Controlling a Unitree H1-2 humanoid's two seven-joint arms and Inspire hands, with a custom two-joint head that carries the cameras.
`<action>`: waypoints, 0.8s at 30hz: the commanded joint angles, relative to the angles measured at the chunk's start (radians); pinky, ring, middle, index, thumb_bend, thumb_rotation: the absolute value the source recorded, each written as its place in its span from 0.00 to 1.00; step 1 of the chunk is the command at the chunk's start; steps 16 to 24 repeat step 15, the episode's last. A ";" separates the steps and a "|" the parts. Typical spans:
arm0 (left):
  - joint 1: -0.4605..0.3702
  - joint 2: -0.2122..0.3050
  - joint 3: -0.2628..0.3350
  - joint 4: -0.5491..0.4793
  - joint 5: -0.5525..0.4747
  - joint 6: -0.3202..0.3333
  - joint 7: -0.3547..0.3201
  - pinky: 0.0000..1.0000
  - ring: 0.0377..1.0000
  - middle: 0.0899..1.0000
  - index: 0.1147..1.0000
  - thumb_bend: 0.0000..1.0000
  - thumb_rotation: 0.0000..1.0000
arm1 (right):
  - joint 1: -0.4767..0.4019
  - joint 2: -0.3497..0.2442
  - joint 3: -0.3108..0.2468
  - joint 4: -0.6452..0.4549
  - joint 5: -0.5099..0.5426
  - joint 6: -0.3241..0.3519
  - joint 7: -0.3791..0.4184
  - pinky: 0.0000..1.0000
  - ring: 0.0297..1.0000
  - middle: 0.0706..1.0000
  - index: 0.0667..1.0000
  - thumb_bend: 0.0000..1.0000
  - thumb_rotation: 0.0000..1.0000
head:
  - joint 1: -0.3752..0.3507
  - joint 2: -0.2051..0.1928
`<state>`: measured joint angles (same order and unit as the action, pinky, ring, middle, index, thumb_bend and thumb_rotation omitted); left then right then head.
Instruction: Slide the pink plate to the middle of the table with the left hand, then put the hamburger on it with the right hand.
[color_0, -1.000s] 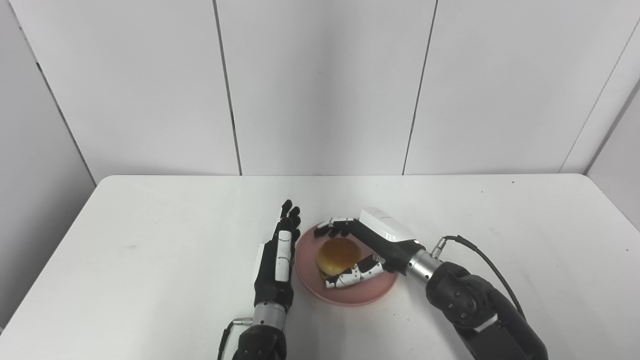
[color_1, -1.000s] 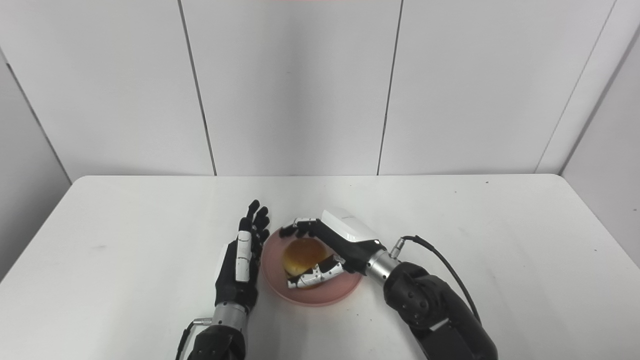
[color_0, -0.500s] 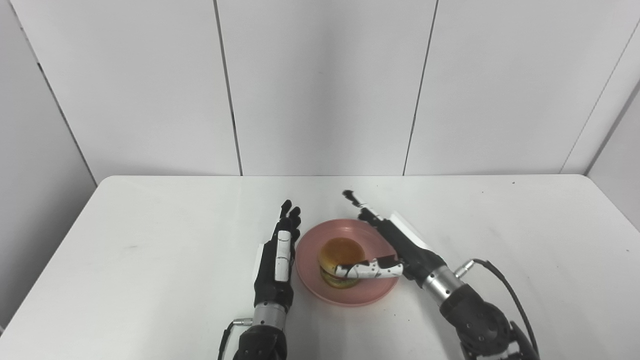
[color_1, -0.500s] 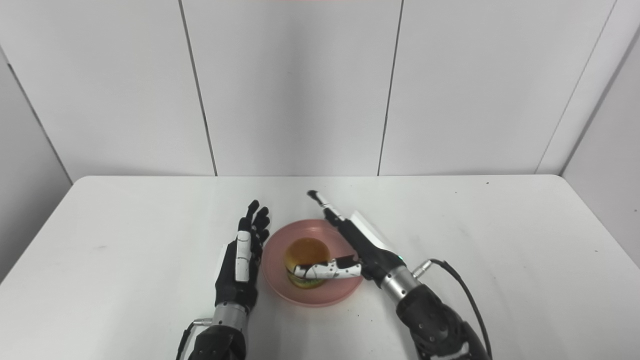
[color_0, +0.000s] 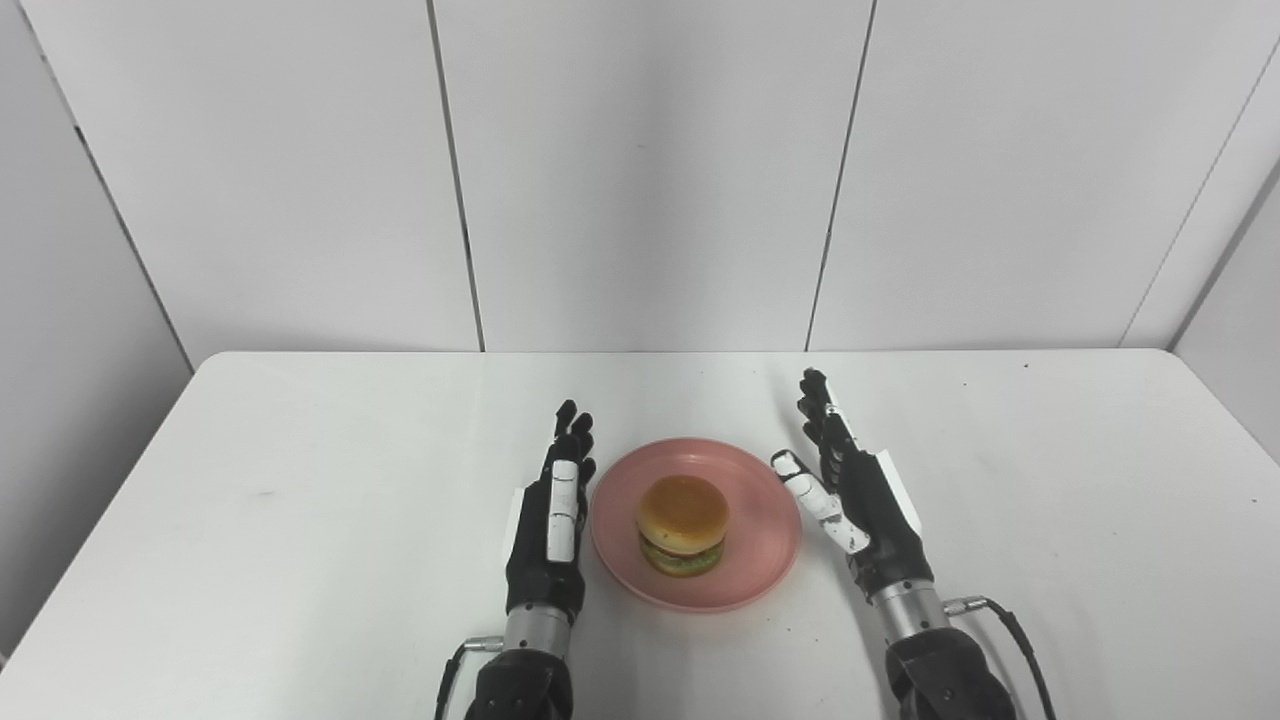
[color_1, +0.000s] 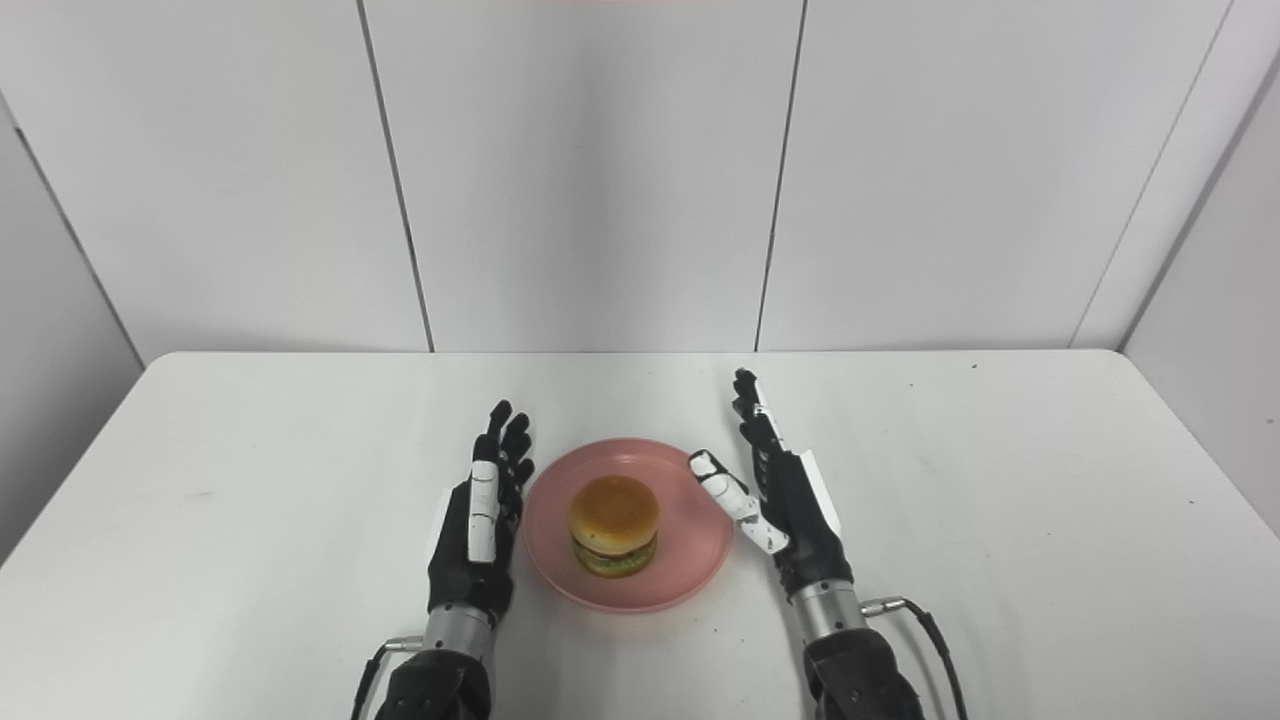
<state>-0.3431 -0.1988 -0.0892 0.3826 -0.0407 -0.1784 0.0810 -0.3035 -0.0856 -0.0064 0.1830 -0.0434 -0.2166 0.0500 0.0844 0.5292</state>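
The pink plate (color_0: 765, 510) lies near the middle of the white table, toward the front. The hamburger (color_0: 682, 524) stands upright on it, near its centre. My left hand (color_0: 553, 519) is open with fingers straight, edge-on right beside the plate's left rim. My right hand (color_0: 858, 495) is open and empty, fingers pointing away from me, just right of the plate's right rim, its thumb close to the rim. In the right eye view the same shows: plate (color_1: 690, 545), hamburger (color_1: 613, 524), left hand (color_1: 478, 525), right hand (color_1: 785, 495).
The white table (color_0: 300, 480) ends at a grey panelled wall (color_0: 640, 170) at the back. A cable (color_0: 1005, 615) trails from my right wrist at the front.
My right hand has let go of the hamburger, opened, and drawn back to the right of the plate. The hamburger stays on the plate. My left hand has barely moved.
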 joint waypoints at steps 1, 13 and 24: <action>0.038 -0.023 0.009 0.043 -0.004 -0.010 0.002 1.00 1.00 0.98 0.98 0.79 1.00 | 0.003 0.014 -0.002 -0.061 0.034 0.005 0.006 1.00 1.00 1.00 1.00 0.58 0.78 | 0.000 -0.002; 0.041 -0.014 0.005 0.041 0.001 -0.008 -0.002 1.00 1.00 0.98 0.98 0.79 1.00 | 0.102 0.052 -0.010 -0.248 0.146 0.294 0.007 1.00 1.00 1.00 1.00 0.53 0.89 | -0.005 -0.001; 0.039 -0.010 0.002 0.041 0.008 0.000 0.001 1.00 1.00 0.98 0.98 0.81 1.00 | 0.107 0.062 -0.010 -0.260 0.137 0.305 -0.009 1.00 1.00 1.00 1.00 0.52 0.88 | -0.008 -0.002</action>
